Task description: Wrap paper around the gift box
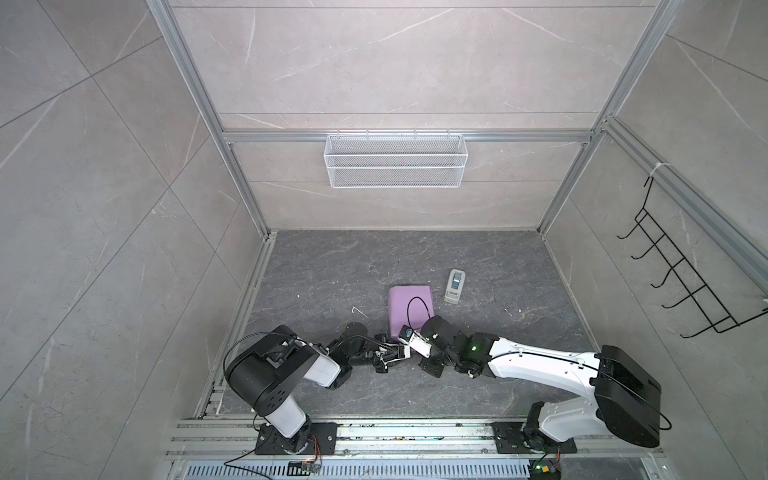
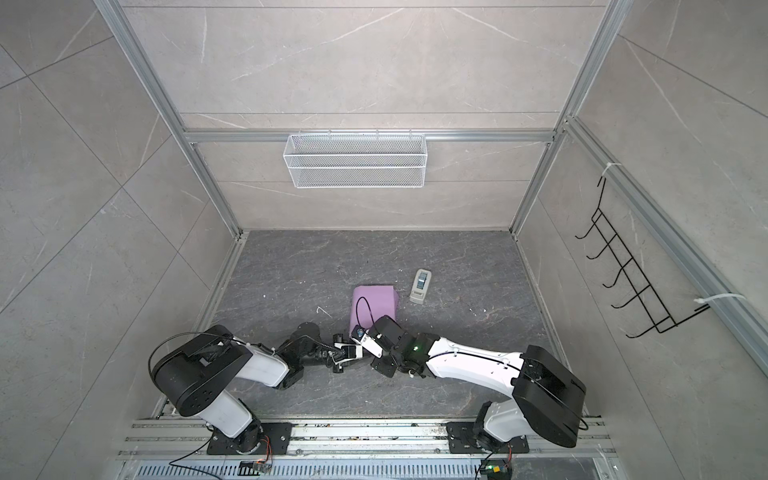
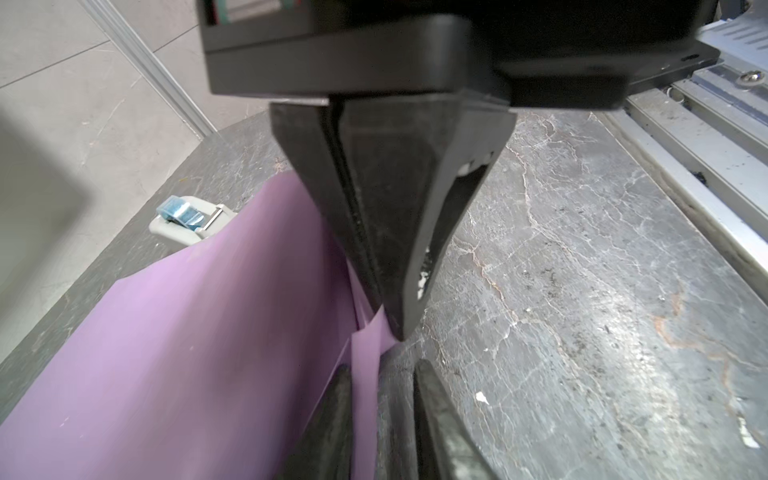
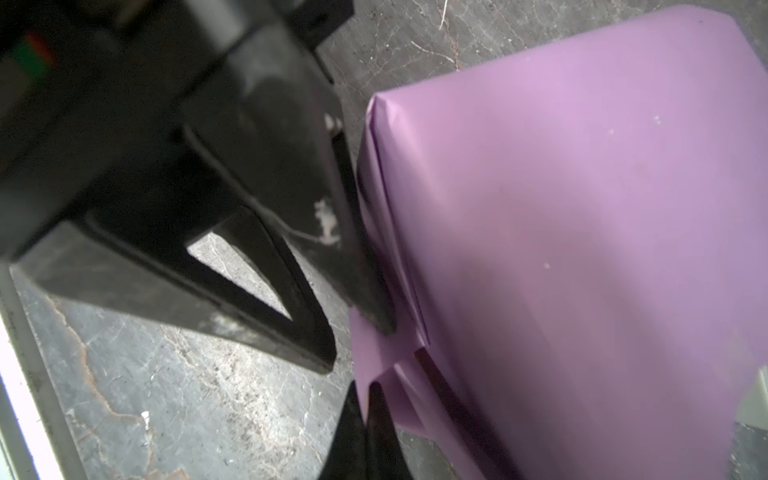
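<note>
Paper flap touched by closed r. hand, straddled by part-open l. hand; crease should be pulled taut when pinched.

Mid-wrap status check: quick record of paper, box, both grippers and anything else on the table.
paper: lilac side out, folded into a boxy shape, end flap loose by the grippers
gift box: not visible, presumably inside the paper
left gripper: jaws apart, flap between them
right gripper: shut, tip at the flap
other: grey-white device on the table, apart from the paper
</note>
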Robot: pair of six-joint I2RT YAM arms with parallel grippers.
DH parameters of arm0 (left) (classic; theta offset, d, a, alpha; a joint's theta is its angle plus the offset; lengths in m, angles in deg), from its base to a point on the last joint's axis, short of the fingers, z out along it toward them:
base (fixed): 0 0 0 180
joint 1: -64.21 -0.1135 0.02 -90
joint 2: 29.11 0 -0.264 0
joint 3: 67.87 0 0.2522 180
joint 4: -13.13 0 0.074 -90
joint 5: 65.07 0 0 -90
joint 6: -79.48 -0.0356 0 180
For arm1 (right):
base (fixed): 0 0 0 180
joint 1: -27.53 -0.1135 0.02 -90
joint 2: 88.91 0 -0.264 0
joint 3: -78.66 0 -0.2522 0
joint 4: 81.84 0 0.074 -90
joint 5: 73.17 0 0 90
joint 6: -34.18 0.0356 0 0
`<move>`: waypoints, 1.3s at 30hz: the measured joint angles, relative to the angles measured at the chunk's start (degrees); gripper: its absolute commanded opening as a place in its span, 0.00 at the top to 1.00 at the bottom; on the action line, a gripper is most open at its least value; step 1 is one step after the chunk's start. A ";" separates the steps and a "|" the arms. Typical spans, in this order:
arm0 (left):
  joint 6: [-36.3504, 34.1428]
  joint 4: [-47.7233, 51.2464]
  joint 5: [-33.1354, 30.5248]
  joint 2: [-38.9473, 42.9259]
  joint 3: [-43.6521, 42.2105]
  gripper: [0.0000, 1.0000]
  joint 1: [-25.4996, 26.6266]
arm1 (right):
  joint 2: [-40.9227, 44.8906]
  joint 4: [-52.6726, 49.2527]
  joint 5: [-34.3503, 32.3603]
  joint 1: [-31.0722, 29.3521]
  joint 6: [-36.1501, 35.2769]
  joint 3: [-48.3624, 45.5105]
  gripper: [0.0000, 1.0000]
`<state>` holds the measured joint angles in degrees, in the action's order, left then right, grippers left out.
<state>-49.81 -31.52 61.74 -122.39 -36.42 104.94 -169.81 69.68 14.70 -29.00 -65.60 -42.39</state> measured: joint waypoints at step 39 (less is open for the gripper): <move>7.10 -1.68 -4.22 -0.85 -0.79 1.00 0.55 | 9.03 2.69 6.64 8.52 9.22 -0.20 0.67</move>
<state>-42.70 -33.21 57.52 -123.24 -37.21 105.49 -160.79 72.37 21.34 -20.48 -56.38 -42.59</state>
